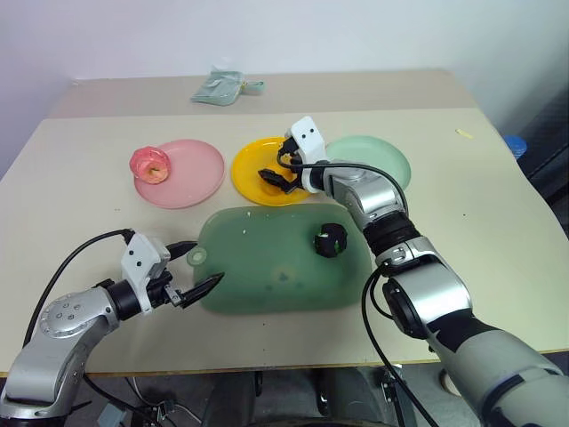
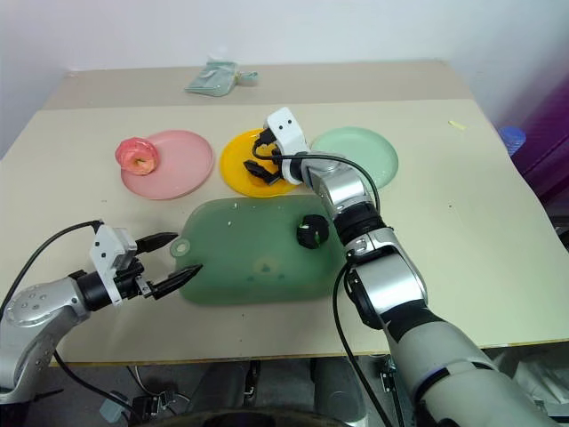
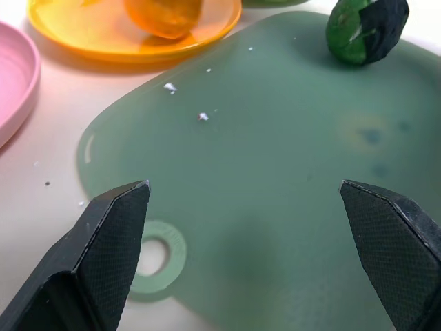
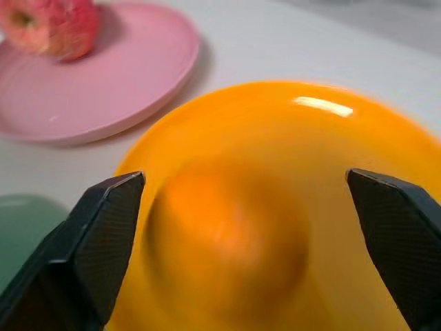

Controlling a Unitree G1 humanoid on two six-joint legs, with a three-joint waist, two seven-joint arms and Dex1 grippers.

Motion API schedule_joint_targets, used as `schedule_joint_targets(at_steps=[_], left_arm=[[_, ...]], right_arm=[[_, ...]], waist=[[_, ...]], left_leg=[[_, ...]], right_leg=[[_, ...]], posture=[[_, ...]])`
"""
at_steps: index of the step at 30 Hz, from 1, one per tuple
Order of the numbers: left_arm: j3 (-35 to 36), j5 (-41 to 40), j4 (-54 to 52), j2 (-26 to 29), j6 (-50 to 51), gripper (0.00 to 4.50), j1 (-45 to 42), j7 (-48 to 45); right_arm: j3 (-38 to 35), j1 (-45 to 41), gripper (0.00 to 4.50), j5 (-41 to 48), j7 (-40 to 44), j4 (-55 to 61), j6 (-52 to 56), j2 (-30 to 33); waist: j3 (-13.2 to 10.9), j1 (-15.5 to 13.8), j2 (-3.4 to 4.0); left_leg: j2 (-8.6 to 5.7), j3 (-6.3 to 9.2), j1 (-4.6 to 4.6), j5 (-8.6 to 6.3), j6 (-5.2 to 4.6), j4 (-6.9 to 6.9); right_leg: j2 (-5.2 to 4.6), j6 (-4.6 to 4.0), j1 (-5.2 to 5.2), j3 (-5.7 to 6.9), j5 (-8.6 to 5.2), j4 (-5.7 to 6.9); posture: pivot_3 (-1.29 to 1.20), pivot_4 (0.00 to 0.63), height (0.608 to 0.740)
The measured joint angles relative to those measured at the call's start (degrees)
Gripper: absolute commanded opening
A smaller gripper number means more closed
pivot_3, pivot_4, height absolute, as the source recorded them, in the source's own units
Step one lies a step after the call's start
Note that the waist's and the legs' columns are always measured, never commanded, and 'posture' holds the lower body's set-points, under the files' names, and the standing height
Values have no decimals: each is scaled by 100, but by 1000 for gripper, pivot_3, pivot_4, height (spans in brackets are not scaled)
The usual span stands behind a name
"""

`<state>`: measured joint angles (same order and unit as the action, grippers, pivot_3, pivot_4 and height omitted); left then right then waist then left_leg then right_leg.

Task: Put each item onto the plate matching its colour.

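The orange ridged item [image 4: 227,234] lies on the yellow-orange plate [image 1: 247,167]. My right gripper [image 1: 277,169] hovers open just over it, one finger on either side and neither touching. A pink-red item [image 1: 148,164] rests on the left rim of the pink plate [image 1: 191,178]. The dark green-black item [image 1: 330,239] sits on the right part of the translucent green tray [image 1: 262,267]. The pale mint plate [image 1: 378,153] lies bare behind my right arm. My left gripper [image 1: 207,262] is open and holds nothing, low by the tray's tab [image 3: 160,256] at the front left.
A crumpled greenish bag [image 1: 220,87] lies at the table's far side. A small yellow scrap [image 1: 463,133] sits at the far right, with a blue object [image 1: 516,147] beyond the table's right edge. White crumbs [image 3: 169,87] dot the tray.
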<state>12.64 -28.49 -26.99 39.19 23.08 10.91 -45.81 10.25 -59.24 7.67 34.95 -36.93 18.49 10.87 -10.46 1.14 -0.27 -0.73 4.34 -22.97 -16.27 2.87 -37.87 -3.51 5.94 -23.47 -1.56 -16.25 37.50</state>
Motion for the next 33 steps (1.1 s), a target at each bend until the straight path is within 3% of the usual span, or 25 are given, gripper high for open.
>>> schedule_joint_targets(at_steps=[3, 7, 13, 16, 17, 19, 22, 28, 33], left_arm=[[-35, -51, -90, -10, 37, 4500, 56, -1], [-246, -100, -241, -25, 94, 4500, -62, -49], [-931, -88, -283, -24, 144, 4500, -579, -300], [-1109, -86, -265, -28, 150, 4500, -765, -366], [-1164, -84, -250, -37, 154, 4500, -823, -379], [-1186, -77, -235, -42, 156, 4500, -873, -380], [-1184, -74, -209, -41, 155, 4500, -878, -381], [-987, -73, -60, -43, 139, 4500, -628, -278], [-750, -75, 7, -151, 113, 4500, -600, -111]], right_arm=[[-20, 630, 4465, 109, 658, 1275, -128, 647], [-198, 2225, 4465, 764, 1817, 3469, 304, 1887], [-227, 3437, 4465, 931, 2144, 4660, 870, 2676], [26, 3627, 4465, 664, 2004, 4608, 878, 2651], [85, 3627, 4224, 601, 1926, 4529, 905, 2580], [95, 3594, 3682, 562, 1734, 4397, 990, 2419], [12, 3496, 2294, 557, 1478, 4326, 1053, 2253], [-682, 3086, 2294, 977, 1050, 4428, 1396, 1996], [-904, 1996, 2294, 536, -171, 2767, 1564, 1652]], waist=[[2, -41, -3], [0, -69, 3], [0, 41, 6], [0, 45, 6], [0, 42, 6], [0, 22, 6], [0, -17, 6], [-1, -33, 6], [-1, -14, 6]], left_leg=[[8, 2, -3, -1, -2, -4], [9, 8, -4, -5, -8, -7], [19, -16, 51, -5, -9, 1], [25, -17, 57, -6, -10, 0], [25, -18, 56, -6, -10, -1], [26, -17, 56, -6, -10, -1], [32, -16, 55, -6, -10, -1], [33, -15, 54, -6, -10, -2], [27, -20, 55, -5, -9, -1]], right_leg=[[-4, 1, 5, 4, 0, -4], [-6, 2, 14, 8, 0, -11], [23, -7, 46, -9, -1, -2], [28, -11, 53, -11, -3, -3], [27, -10, 52, -12, -3, -2], [27, -10, 52, -12, -3, -3], [24, -10, 51, -12, -3, -3], [20, -10, 53, -12, -3, -5], [21, -10, 51, -12, -3, -4]], posture=[[0, 150, 740], [0, 150, 740], [0, 150, 740], [0, 150, 740], [0, 150, 740], [0, 150, 740], [0, 150, 740], [0, 150, 740], [0, 150, 740]])
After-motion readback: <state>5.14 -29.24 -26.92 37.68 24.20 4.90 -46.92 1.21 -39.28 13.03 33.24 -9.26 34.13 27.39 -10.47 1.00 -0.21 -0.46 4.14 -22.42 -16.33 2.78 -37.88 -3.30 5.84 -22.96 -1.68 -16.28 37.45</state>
